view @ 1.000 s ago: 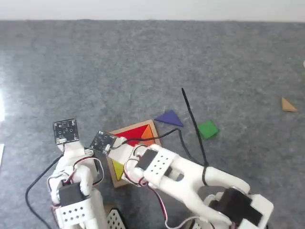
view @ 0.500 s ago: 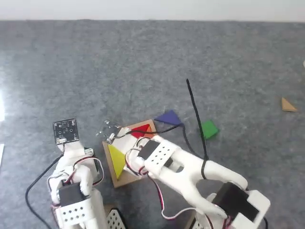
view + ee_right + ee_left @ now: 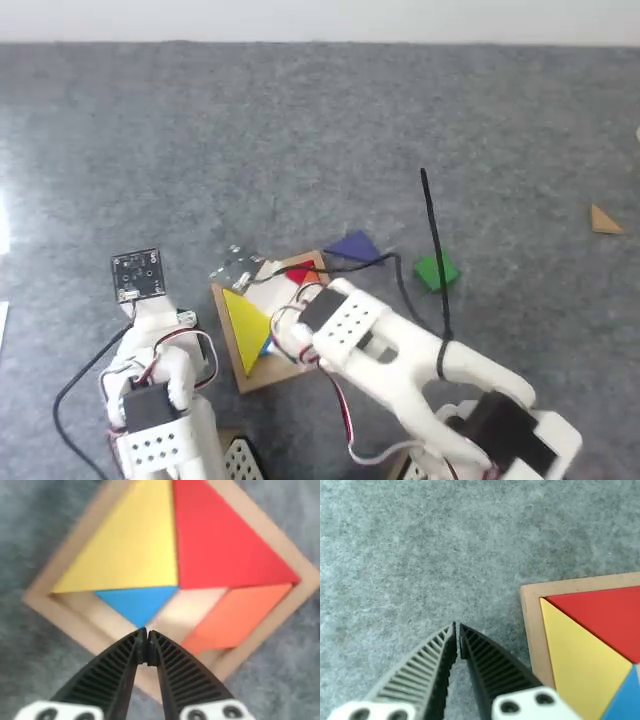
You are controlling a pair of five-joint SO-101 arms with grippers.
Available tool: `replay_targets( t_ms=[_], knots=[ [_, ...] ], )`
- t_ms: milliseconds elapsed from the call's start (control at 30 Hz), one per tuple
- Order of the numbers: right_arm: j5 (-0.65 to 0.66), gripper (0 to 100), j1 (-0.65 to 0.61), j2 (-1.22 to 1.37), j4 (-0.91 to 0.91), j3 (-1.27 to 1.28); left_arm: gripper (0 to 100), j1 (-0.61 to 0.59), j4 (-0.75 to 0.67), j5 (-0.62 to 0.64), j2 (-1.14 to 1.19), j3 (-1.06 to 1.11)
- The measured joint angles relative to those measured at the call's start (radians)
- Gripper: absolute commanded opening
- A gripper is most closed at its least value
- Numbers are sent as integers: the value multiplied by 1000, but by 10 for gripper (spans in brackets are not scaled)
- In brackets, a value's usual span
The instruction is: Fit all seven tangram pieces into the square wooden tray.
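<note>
The square wooden tray (image 3: 45, 607) holds a large yellow triangle (image 3: 130, 550), a large red triangle (image 3: 220, 545), a small blue triangle (image 3: 137, 602) and an orange piece (image 3: 235, 622). Bare wood (image 3: 190, 607) shows between them. My right gripper (image 3: 146, 632) hangs shut and empty above the tray, by the blue triangle's tip. My left gripper (image 3: 457, 627) is shut and empty over the mat, just outside a corner of the tray (image 3: 527, 625). In the high view the tray (image 3: 228, 350) lies partly under the right arm (image 3: 345, 330).
A purple triangle (image 3: 353, 245) lies on the grey mat just beyond the tray. To its right sits a green square (image 3: 436, 271). A tan triangle (image 3: 603, 220) lies far right. A black cable (image 3: 435, 250) rises from the right arm. The left arm (image 3: 150, 390) stands at the lower left.
The right arm shifted to the right and its wrist moved up a little over the tray, uncovering the yellow triangle. Its cable swung right. The left arm kept still.
</note>
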Motion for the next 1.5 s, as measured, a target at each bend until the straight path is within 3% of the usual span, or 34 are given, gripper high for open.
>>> replay_targets(
  t_ms=[200, 500, 700, 867, 1167, 1500],
  knots=[
    [0, 10, -2, -11, 8, -12, 13, 0, 0, 0, 0, 0],
    [48, 173, 362, 25, 127, -256, 13, 0, 0, 0, 0, 0],
    [48, 303, 376, 273, 133, -411, 13, 0, 0, 0, 0, 0],
    [61, 303, 405, 410, 204, -523, 13, 0, 0, 0, 0, 0],
    [439, 303, 479, 425, 285, -569, 13, 0, 0, 0, 0, 0],
    [586, 288, 446, 427, 193, -459, 13, 0, 0, 0, 0, 0]
  ],
)
